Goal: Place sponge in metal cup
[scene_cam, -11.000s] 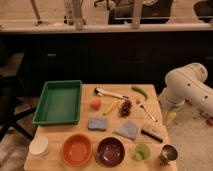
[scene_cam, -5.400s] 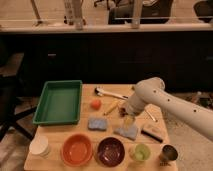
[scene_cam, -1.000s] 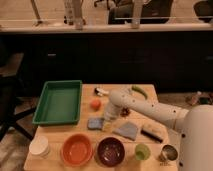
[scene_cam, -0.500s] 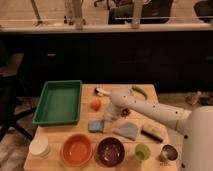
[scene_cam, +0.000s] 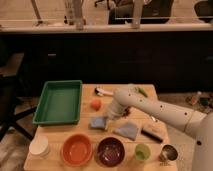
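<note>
The sponge [scene_cam: 97, 122] is a small blue-grey pad held in my gripper just above the wooden table [scene_cam: 55, 132], left of centre. My gripper [scene_cam: 110, 119] is down at the sponge's right edge, at the end of the white arm that reaches in from the right. The metal cup [scene_cam: 168, 152] stands upright at the front right corner of the table, well away from the gripper and the sponge.
A pale blue folded cloth [scene_cam: 127, 131] and a tan brush [scene_cam: 152, 132] lie right of the sponge. Along the front stand a white paper cup [scene_cam: 39, 146], an orange bowl [scene_cam: 76, 149], a dark bowl [scene_cam: 110, 150] and a green plastic cup [scene_cam: 142, 151]. A green tray [scene_cam: 59, 101] is at the back left, with an orange ball [scene_cam: 95, 104] beside it.
The arm has swung in from the right edge of the table to the sponge. Over the last second it has begun to lift the sponge off the table.
</note>
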{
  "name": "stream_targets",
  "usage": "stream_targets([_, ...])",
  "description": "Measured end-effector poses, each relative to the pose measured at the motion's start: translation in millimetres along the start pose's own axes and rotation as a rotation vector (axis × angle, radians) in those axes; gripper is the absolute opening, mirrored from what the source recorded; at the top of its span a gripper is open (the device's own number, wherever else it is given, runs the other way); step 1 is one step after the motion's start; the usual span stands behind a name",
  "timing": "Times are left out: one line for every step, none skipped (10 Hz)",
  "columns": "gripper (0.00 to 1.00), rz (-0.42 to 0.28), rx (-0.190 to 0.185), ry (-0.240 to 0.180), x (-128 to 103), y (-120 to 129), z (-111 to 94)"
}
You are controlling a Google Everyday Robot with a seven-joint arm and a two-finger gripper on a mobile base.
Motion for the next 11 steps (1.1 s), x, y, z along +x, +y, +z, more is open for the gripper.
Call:
stream_targets([0.0, -0.003, 0.014, 0.002, 0, 0, -8])
stream_targets([0.0, -0.009, 0.03, 0.005, -1, -1, -19])
stream_targets([0.0, -0.015, 0.046, 0.007, -3, -1, -28])
stream_targets([0.0, -0.02, 0.063, 0.009, -3, 0, -38])
stream_targets([0.0, -0.026, 0.076, 0.012, -3, 1, -47])
stream_targets([0.0, -0.032, 0.089, 0.017, -4, 3, -57])
stream_targets([0.0, -0.033, 0.103, 0.024, 1, 7, -70])
stream_targets([0.0, -0.03, 0.112, 0.03, 7, 10, -78])
stream_targets([0.0, -0.023, 0.122, 0.039, 16, 15, -90])
stream_targets([0.0, -0.011, 0.131, 0.052, 26, 20, -102])
stream_targets([0.0, -0.001, 0.134, 0.064, 33, 25, -111])
